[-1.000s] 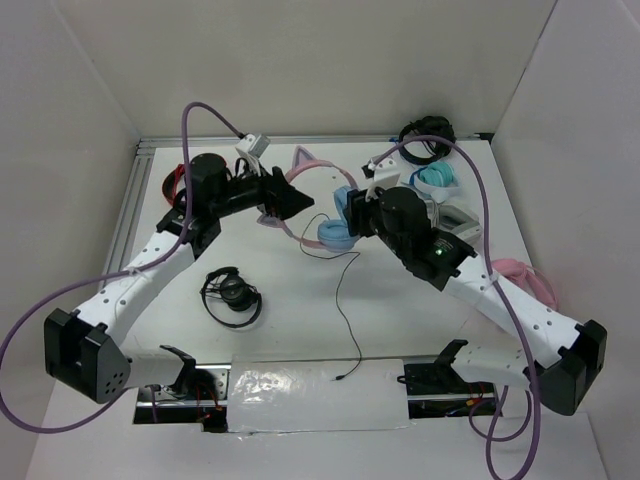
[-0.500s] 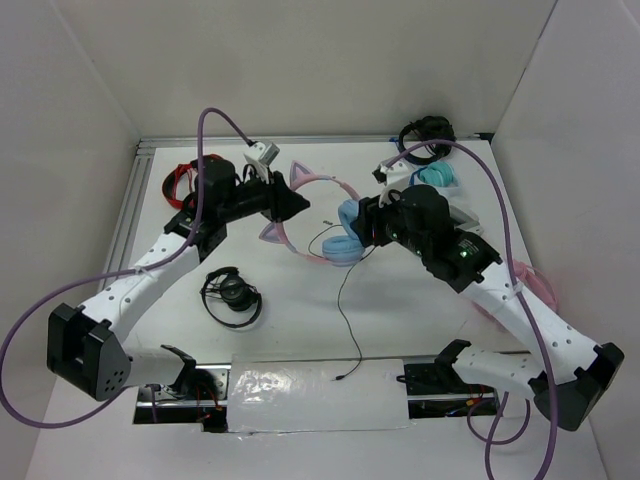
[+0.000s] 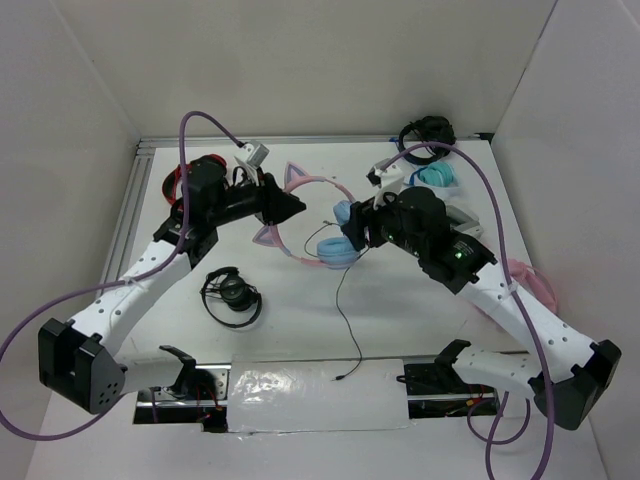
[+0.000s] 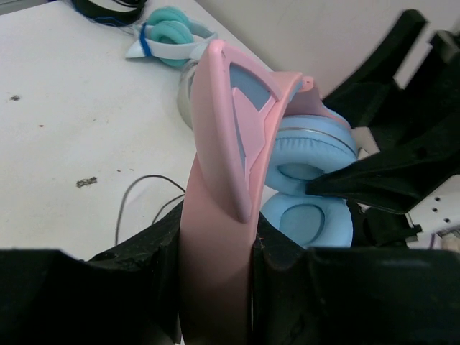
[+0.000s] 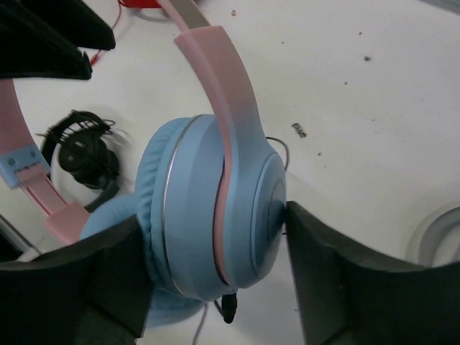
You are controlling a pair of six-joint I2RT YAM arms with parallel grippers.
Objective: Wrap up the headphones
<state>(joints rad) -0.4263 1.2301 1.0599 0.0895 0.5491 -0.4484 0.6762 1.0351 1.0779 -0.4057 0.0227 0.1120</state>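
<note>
The headphones (image 3: 312, 181), a pink headband with cat ears and light blue ear cups (image 3: 333, 250), hang above the table between my two arms. My left gripper (image 3: 290, 207) is shut on the pink headband (image 4: 215, 237), which fills the gap between its black fingers just below a cat ear (image 4: 244, 108). One blue ear cup (image 5: 208, 208) sits between the opening fingers of my right gripper (image 5: 215, 251). The thin black cable (image 3: 345, 320) leaves that cup's plug (image 5: 228, 307) and trails down over the table toward the front edge.
Small black headphones (image 3: 232, 296) lie at front left. Red-and-black headphones (image 3: 174, 184) sit behind the left arm. Teal headphones (image 3: 437, 178) and a black pair (image 3: 425, 131) lie at back right, pink headphones (image 3: 527, 276) at the right. A taped sheet (image 3: 310, 396) covers the near edge.
My left gripper went from open to shut on the headband. The right gripper carried the ear cups slightly toward the front; the headband swung up between the arms.
</note>
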